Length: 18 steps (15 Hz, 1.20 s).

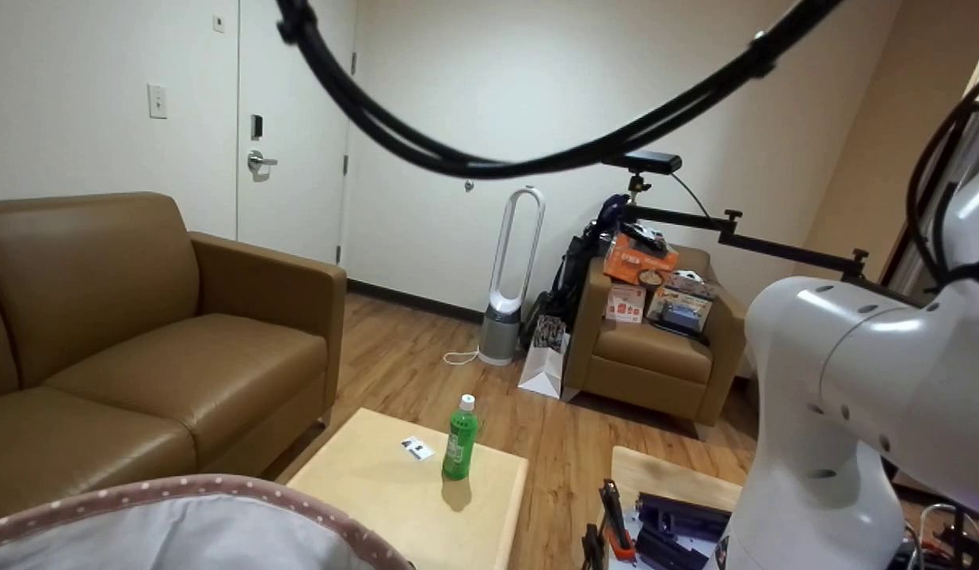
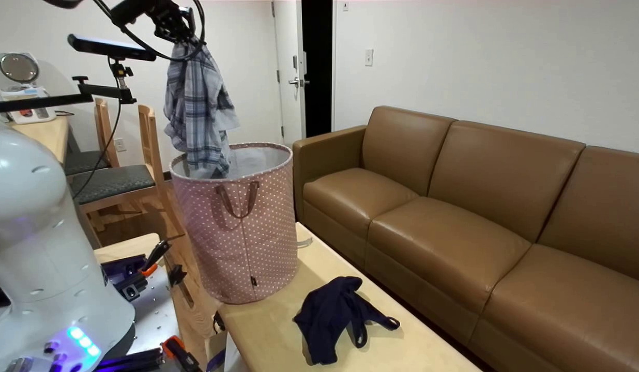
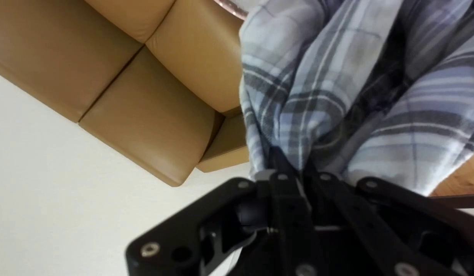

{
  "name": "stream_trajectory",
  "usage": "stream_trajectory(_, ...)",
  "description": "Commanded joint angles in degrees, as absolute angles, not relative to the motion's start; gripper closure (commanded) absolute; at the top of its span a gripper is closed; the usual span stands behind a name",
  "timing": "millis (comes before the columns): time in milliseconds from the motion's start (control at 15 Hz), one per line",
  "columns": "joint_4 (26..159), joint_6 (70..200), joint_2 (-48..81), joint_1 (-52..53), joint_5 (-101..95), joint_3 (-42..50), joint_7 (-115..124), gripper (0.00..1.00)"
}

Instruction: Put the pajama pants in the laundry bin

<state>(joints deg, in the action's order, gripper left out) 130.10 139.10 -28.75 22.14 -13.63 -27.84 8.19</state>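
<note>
Your claw [image 3: 292, 168] fills the foot of the wrist view, jaws drawn in close, and it's clenched on cloth: you have the plaid pajama pants [image 3: 317, 84] by a bunched fold, white, grey and blue checks spilling away to either side of the grip. Over to an exterior view, and there they hang, long and crumpled, down from the claw above the pink dotted laundry bin [image 2: 265, 227], their lower end at its open mouth; whether the fabric touches the inside, you can't tell from here. That bin stands upright on the pale counter [image 2: 273, 336], a brown handle loop [image 2: 253, 195] down its outer wall, and on the same top, near it but apart, lies a rumpled navy garment [image 2: 327, 320]. Your white arm [image 2: 35, 222] shows in both exterior views, and so does the brown sofa [image 2: 443, 217] across the counter from it. Now look past the bin in an exterior view: a white-capped green bottle [image 1: 459, 443] stands upright on the counter, a small card [image 1: 417, 448] lies flat near it, and overhead a thick black cable [image 1: 474, 168] sags right across the top of the view
</note>
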Motion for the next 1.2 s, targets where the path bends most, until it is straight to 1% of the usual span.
stream_trajectory(0, 133.96, 143.24, -28.19, 18.68, -13.46, -23.63, 7.54, 0.93)
stream_trajectory(267, 139.44, 145.78, -26.62, 14.85, -13.59, -20.38, 8.30, 0.92)
stream_trajectory(667, 148.34, 152.98, -18.07, 11.05, -15.78, -22.54, 13.58, 0.93)
stream_trajectory(867, 151.96, 161.00, -11.36, 11.01, -15.14, -22.56, 15.08, 0.93)
stream_trajectory(1067, 154.35, 173.12, -4.89, 7.92, -20.77, -24.84, 22.78, 0.93)
stream_trajectory(1133, 154.75, 176.77, -3.59, 6.01, -25.49, -26.00, 26.29, 0.93)
